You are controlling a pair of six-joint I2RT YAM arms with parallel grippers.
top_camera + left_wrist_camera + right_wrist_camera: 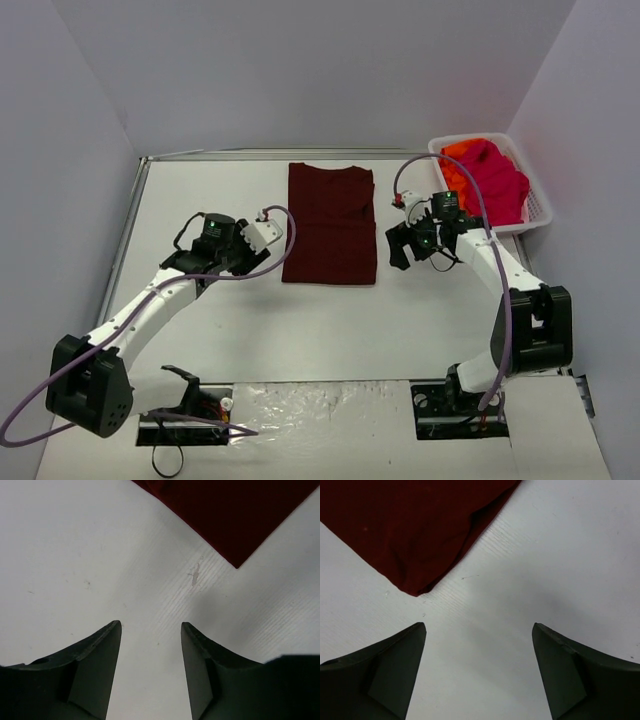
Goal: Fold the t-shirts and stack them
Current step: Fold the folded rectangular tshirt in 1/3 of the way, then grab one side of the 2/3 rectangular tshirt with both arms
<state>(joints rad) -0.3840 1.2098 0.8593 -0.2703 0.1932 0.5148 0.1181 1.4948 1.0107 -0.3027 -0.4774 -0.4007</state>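
A dark maroon t-shirt [330,225] lies flat on the white table [330,320], folded into a tall narrow rectangle. My left gripper [268,232] hovers just off its lower left edge, open and empty. In the left wrist view the left gripper [151,624] has bare table between its fingers, with the shirt's corner [235,515] ahead at upper right. My right gripper [400,245] sits just off the shirt's lower right edge. The right wrist view shows the right gripper [479,625] wide open and empty, the maroon corner [410,530] ahead at upper left. A pink t-shirt [497,178] and an orange one [458,160] lie bunched in the basket.
A white lattice basket [541,208] stands at the back right corner, close behind my right arm. Grey walls close in the table at the back and sides. A raised rim [130,215] runs along the table's left edge.
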